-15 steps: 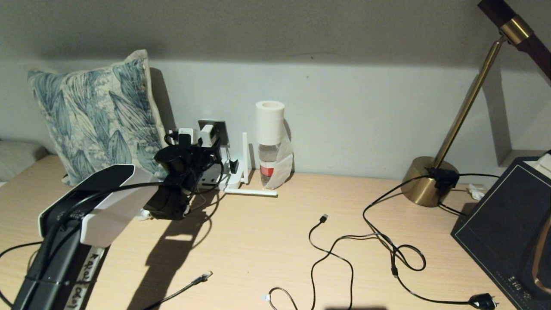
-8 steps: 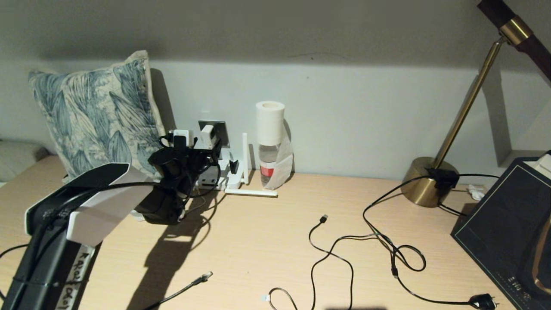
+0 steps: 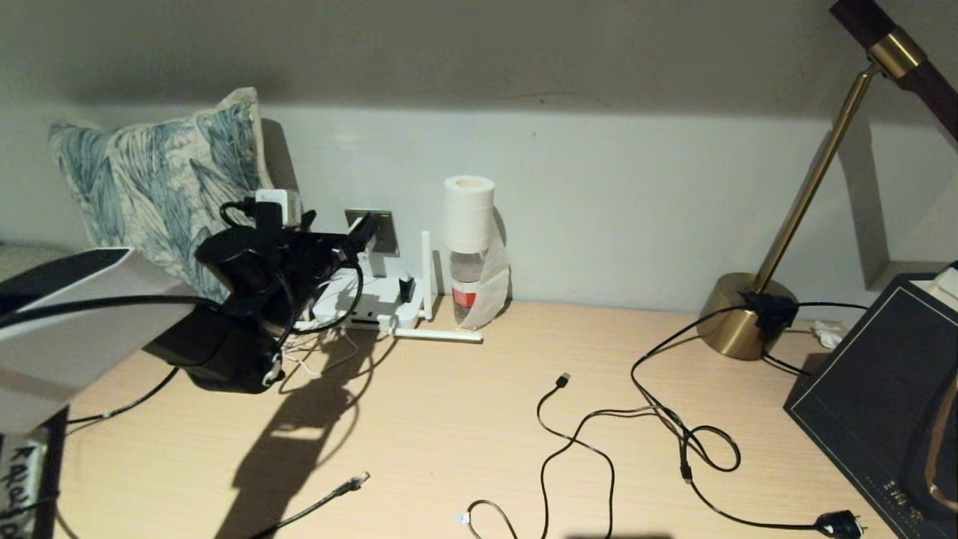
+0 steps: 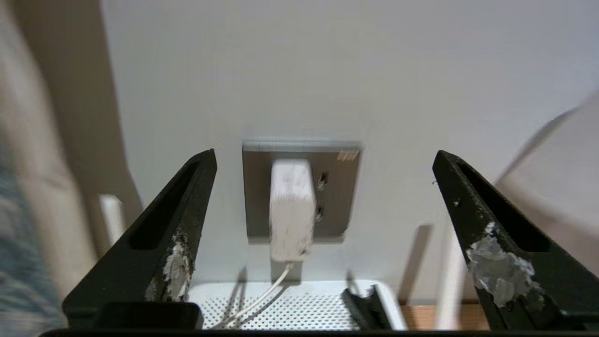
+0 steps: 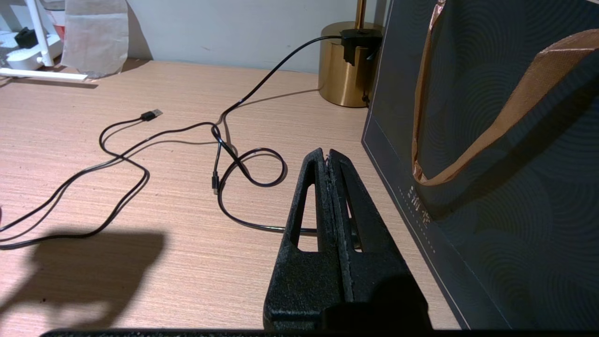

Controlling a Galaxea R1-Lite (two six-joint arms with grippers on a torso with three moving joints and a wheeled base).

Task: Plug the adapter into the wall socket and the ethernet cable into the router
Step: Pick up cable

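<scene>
At the far left of the head view a leaf-print pillow (image 3: 161, 176) leans on the wall, and the left arm crosses the left edge in front of it. Its left hand (image 3: 352, 236) is just left of the wall socket (image 3: 383, 228), which it partly covers there. Only the left wrist view shows what that hides: the two fingers (image 4: 173, 234) spread wide with nothing between them, and in the centre of that frame the adapter (image 4: 291, 208) seated in the grey wall socket (image 4: 339, 196), its thin white cord dropping to the perforated top of the router (image 4: 299, 309) below.

In the head view the router (image 3: 378, 299) lies against the wall under the socket, one antenna upright and one flat on the surface. Right of it stands a clear bottle (image 3: 468, 281) capped by a roll of white tape (image 3: 469, 209). At lower centre the ethernet cable (image 3: 329, 498) lies loose on the surface, its clear connector pointing up-right, well apart from the router. A thin black USB cable (image 3: 576, 442) and a looped black cord wander across the middle right, the cord ending in a pronged plug (image 3: 837, 522) at the lower right.

The right hand (image 5: 330, 159) shows only in the right wrist view, clenched and empty, low over the surface (image 3: 464, 404) beside a dark paper bag (image 5: 491, 140). A brass lamp (image 3: 748, 318) stands at the right against the pale wall; the surface is light wood grain.
</scene>
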